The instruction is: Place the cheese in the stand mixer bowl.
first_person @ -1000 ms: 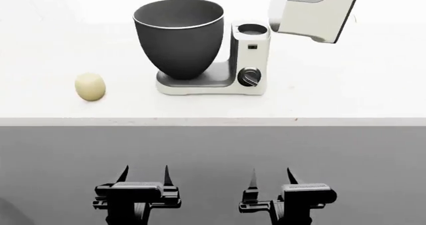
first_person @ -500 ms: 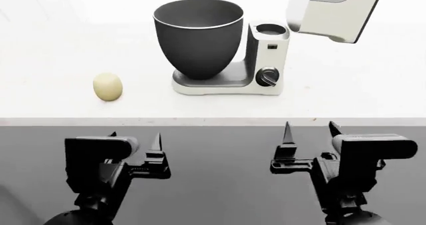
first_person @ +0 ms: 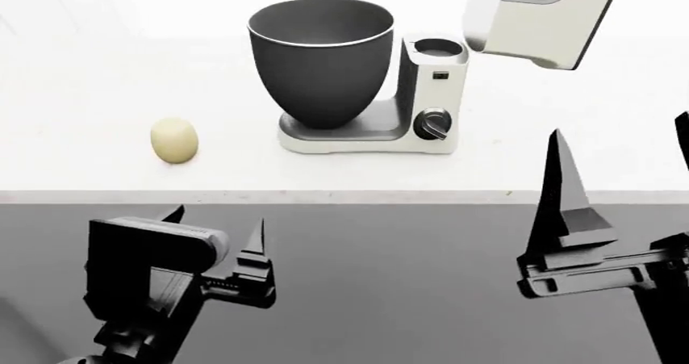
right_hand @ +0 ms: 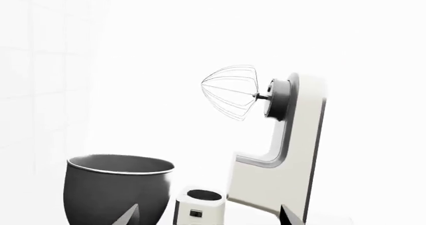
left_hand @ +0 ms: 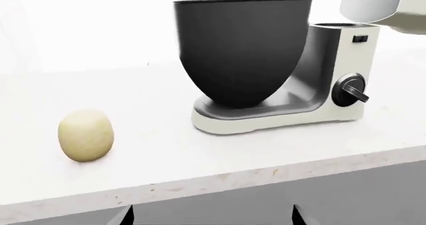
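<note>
Head view, upper half of the frame: I see the cheese (first_person: pixel 173 140) lying on the white counter (first_person: pixel 76 98) at centre left, well apart from the stand mixer bowl (first_person: pixel 321 61), which sits upright on the white mixer base (first_person: pixel 366 142) at upper centre. The mixer's head (first_person: pixel 535 17) is tilted up toward the upper right corner; a black knob (first_person: pixel 434 124) shows on the column.

Lower left: my left gripper (first_person: pixel 213 233) hangs below the counter's front edge, its two fingers spread and holding nothing. Lower right: my right gripper (first_person: pixel 622 170) is raised higher, one dark finger (first_person: pixel 566 190) reaching up over the counter edge, the other cut off at the frame's right border; the fingers are parted and hold nothing.

Left wrist view: the cheese (left_hand: pixel 85 135) lies near the counter's front edge, the bowl (left_hand: pixel 243 50) behind and to one side of it.

Right wrist view: the wire whisk (right_hand: pixel 231 92) projects from the raised head above the bowl (right_hand: pixel 116 187).
</note>
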{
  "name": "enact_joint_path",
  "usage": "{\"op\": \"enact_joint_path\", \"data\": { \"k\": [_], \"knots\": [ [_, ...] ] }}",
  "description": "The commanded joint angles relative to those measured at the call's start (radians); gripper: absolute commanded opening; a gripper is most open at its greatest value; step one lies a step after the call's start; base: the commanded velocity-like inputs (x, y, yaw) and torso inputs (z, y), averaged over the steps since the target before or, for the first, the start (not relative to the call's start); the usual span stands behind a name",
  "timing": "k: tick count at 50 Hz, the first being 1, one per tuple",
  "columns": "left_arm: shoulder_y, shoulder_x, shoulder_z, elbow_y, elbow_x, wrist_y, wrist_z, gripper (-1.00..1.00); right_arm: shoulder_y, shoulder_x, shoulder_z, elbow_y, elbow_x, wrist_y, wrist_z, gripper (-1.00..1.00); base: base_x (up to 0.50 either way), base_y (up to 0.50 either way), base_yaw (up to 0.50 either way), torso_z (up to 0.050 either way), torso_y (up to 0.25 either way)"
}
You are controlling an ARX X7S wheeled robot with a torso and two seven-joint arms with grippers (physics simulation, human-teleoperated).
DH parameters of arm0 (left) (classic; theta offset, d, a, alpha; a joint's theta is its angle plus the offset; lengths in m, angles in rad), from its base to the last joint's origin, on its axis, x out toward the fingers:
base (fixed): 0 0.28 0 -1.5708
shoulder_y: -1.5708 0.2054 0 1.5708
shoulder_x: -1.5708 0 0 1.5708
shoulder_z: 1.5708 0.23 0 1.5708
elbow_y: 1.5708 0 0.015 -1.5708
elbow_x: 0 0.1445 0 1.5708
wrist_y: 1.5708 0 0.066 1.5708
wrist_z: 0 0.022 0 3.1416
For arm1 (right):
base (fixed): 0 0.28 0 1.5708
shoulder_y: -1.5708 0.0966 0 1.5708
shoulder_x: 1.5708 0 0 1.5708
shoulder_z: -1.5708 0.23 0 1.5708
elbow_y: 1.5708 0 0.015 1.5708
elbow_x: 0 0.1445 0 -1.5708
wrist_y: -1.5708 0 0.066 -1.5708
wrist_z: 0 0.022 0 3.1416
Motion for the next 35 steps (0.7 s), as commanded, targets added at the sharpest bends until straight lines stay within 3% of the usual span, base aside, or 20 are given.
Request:
{"op": "enact_joint_path", "data": {
  "k": [1,2,3,4,8,9,12,14,16,18,19,22,26,35],
  "knots": [
    [-0.202,0.014,-0.247,-0.025,-0.392,-0.288,-0.228,1.0,0.21,0.085,-0.247,-0.028,0.034,-0.083,0.078,1.0,0.0,0.0,0.0,0.0,0.0],
    [-0.287,-0.066,-0.219,-0.091,-0.542,-0.258,-0.378,1.0,0.246,0.079,-0.276,-0.028,0.042,-0.075,0.077,1.0,0.0,0.0,0.0,0.0,0.0],
    [-0.354,-0.159,-0.12,-0.152,-0.692,-0.155,-0.528,1.0,0.283,0.074,-0.306,-0.028,0.047,-0.069,0.079,1.0,0.0,0.0,0.0,0.0,0.0],
    [-0.504,-0.274,0.03,-0.187,-0.842,-0.021,-0.678,1.0,0.323,0.062,-0.341,-0.028,0.051,-0.056,0.083,1.0,0.0,0.0,0.0,0.0,0.0],
    [-0.852,-0.418,0.265,-0.25,-1.442,0.172,-1.236,1.0,0.458,0.048,-0.474,-0.028,0.063,-0.047,0.097,1.0,0.0,0.0,0.0,0.0,0.0],
    [-0.902,-0.457,0.308,-0.284,-1.574,0.213,-1.242,1.0,0.491,0.045,-0.504,-0.028,0.068,-0.044,0.099,1.0,0.0,0.0,0.0,0.0,0.0],
    [-1.079,-0.569,0.527,-0.41,-1.67,0.214,-1.242,1.0,0.576,0.034,-0.596,-0.028,0.068,-0.038,0.111,1.0,0.0,0.0,0.0,0.0,0.0],
    [-1.169,-0.616,0.601,-0.467,-1.737,0.242,-1.238,1.0,0.628,0.031,-0.653,-0.028,0.072,-0.043,0.114,1.0,0.0,0.0,0.0,0.0,0.0],
    [-1.368,-0.696,0.848,-0.546,-1.826,0.185,-1.245,1.0,0.69,0.023,-0.706,-0.028,0.081,-0.035,0.117,1.0,0.0,0.0,0.0,0.0,0.0],
    [-1.46,-0.703,0.881,-0.627,-1.84,0.125,-1.226,1.0,0.746,0.012,-0.763,-0.028,0.08,-0.029,0.119,1.0,0.0,0.0,0.0,0.0,0.0],
    [-1.473,-0.694,0.875,-0.684,-1.907,0.094,-1.159,1.0,0.771,0.01,-0.793,-0.028,0.073,-0.034,0.128,1.0,0.0,0.0,0.0,0.0,0.0],
    [-1.669,-0.711,1.112,-0.861,-2.054,-0.067,-1.24,1.0,0.861,0.004,-0.891,-0.028,0.055,-0.038,0.146,1.0,0.0,0.0,0.0,0.0,0.0],
    [-1.84,-0.677,1.248,-1.014,-2.077,-0.158,-1.235,1.0,1.004,-0.003,-1.03,-0.028,0.058,-0.055,0.16,1.0,0.0,0.0,0.0,0.0,0.0],
    [-2.076,-0.655,1.475,-1.155,-2.197,-0.205,-1.244,1.0,1.233,-0.035,-1.295,-0.028,0.04,-0.096,0.198,1.0,0.0,0.0,0.0,0.0,0.0]
  ]
}}
